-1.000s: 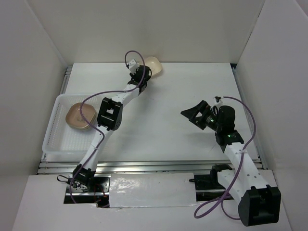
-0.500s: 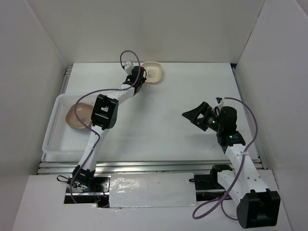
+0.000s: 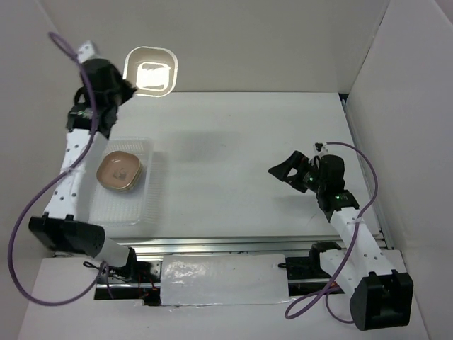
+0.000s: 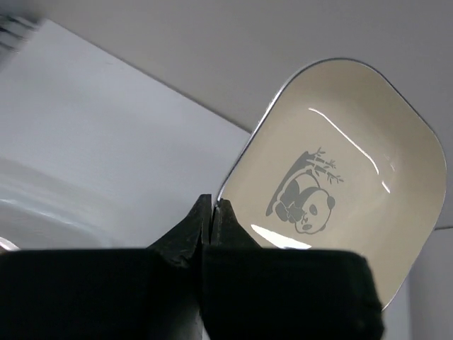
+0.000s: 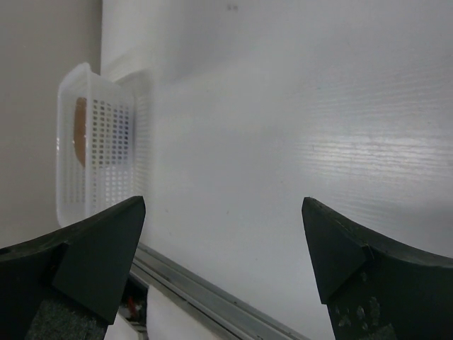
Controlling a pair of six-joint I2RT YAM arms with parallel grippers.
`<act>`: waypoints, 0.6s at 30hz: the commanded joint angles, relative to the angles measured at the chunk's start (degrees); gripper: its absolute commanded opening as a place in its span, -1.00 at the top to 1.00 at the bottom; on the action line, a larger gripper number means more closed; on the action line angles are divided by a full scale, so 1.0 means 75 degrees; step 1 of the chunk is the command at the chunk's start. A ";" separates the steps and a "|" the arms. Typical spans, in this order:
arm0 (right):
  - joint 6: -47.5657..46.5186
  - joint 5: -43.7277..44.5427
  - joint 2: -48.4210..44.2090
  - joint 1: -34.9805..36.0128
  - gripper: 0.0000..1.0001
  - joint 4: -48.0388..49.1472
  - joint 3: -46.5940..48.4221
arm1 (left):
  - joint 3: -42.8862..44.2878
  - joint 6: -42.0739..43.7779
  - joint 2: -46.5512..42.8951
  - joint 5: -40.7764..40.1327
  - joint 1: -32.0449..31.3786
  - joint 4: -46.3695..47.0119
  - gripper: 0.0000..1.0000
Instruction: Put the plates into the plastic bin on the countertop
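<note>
Lifted off the far counter (image 3: 241,142) since a second ago, our left pincer (image 3: 129,85) clamps the cream plate (image 3: 151,71) by its rim, high beyond the plastic bin (image 3: 152,195), other plates (image 3: 120,172) stacked inside, right pincer (image 3: 283,168) spread wide, left wrist view, panda print (image 4: 301,202) facing us, right wrist view, bin standing ahead.

Cream plate (image 4: 340,184): glossy, grey panda-and-bamboo print at centre. Brown plate (image 3: 120,171) topping stack: small dark centre mark. Plastic bin (image 5: 106,156): translucent white, grid of perforations. Countertop (image 3: 233,156): matte white. Cable (image 3: 374,180): purple.
</note>
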 commanded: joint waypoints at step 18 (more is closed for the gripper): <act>-0.0835 0.0442 -0.0289 0.1008 -1.00 -0.1158 0.0594 | -0.5723 0.3963 -0.3129 0.1999 0.4301 0.0430 1.00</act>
